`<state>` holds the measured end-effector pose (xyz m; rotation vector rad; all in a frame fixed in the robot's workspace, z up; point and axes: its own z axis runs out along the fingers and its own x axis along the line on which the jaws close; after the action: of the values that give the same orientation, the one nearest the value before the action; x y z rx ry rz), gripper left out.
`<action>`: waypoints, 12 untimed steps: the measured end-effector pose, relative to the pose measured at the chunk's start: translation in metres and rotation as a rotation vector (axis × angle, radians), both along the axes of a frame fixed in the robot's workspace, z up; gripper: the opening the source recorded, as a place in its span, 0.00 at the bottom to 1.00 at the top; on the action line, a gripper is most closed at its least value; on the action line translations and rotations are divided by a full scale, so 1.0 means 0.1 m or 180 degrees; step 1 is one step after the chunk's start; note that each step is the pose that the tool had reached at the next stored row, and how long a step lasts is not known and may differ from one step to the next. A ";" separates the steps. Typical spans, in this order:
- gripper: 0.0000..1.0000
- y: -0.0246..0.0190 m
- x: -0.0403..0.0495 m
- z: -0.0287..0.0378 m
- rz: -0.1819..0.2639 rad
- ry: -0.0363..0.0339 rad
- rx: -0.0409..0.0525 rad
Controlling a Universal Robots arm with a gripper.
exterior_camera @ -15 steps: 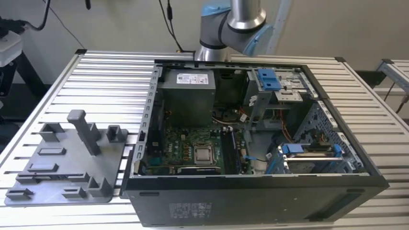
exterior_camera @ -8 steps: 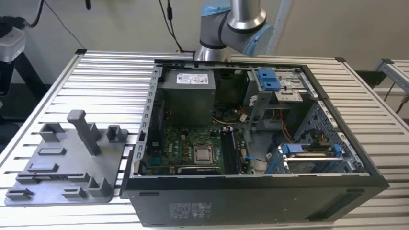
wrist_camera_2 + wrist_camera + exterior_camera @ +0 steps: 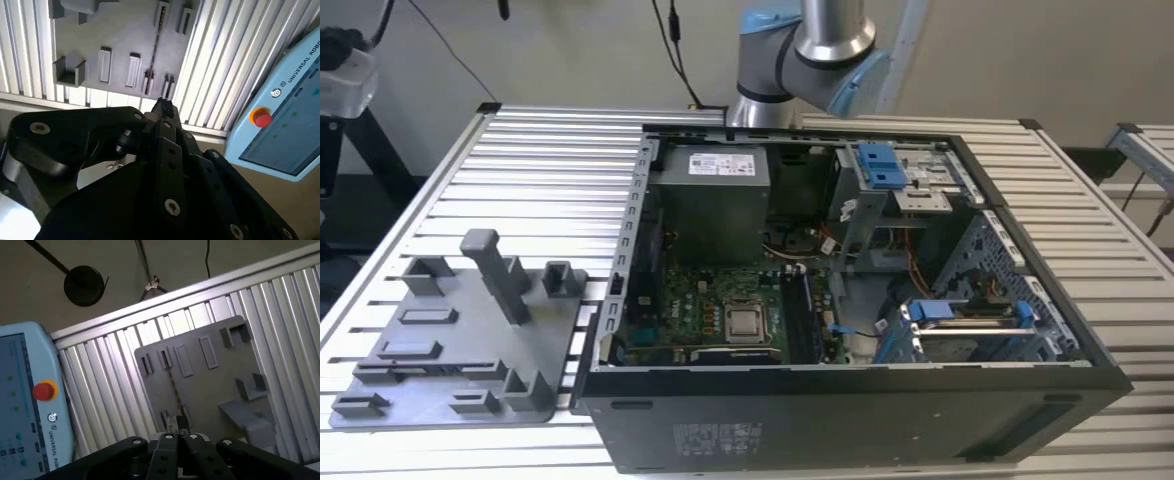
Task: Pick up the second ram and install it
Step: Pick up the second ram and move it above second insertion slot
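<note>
Above the grey fixture [image 3: 120,30] — gripper [image 3: 163,107] closed tight, fingertips meeting

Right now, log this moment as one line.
black gripper: pointing at grey plastic fixture plate, apart | open black computer case: beside plate on ribbed aluminium table

We see a worktop [image 3: 520,170] of ribbed, bright metal, likely aluminium. The fixture plate [image 3: 454,350] looks to us like matt grey plastic. The computer case [image 3: 854,425] is black painted sheet metal, matt. The pincer [image 3: 163,106] has smooth black links with a slight sheen.
</note>
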<state>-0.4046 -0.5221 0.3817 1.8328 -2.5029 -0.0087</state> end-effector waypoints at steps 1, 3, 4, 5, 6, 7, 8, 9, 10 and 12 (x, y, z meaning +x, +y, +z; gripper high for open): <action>0.11 0.000 0.000 -0.001 0.0057 0.0000 0.0000; 0.11 0.000 0.000 -0.001 0.0173 0.0000 0.0000; 0.11 0.000 0.000 -0.001 0.0232 -0.0001 0.0000; 0.11 0.000 0.000 -0.002 0.0290 -0.0002 0.0000; 0.11 0.000 0.000 -0.002 0.0340 -0.0003 0.0000; 0.11 0.000 0.000 -0.002 0.0371 -0.0008 -0.0001; 0.11 0.001 0.000 -0.002 0.0401 -0.0013 -0.0002; 0.11 0.000 -0.001 -0.004 0.0434 -0.0019 -0.0004; 0.11 0.000 -0.001 -0.007 0.0464 -0.0024 -0.0005; 0.11 0.000 -0.003 -0.012 0.0527 -0.0028 -0.0008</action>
<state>-0.4049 -0.5221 0.3805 2.0365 -2.3470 0.0076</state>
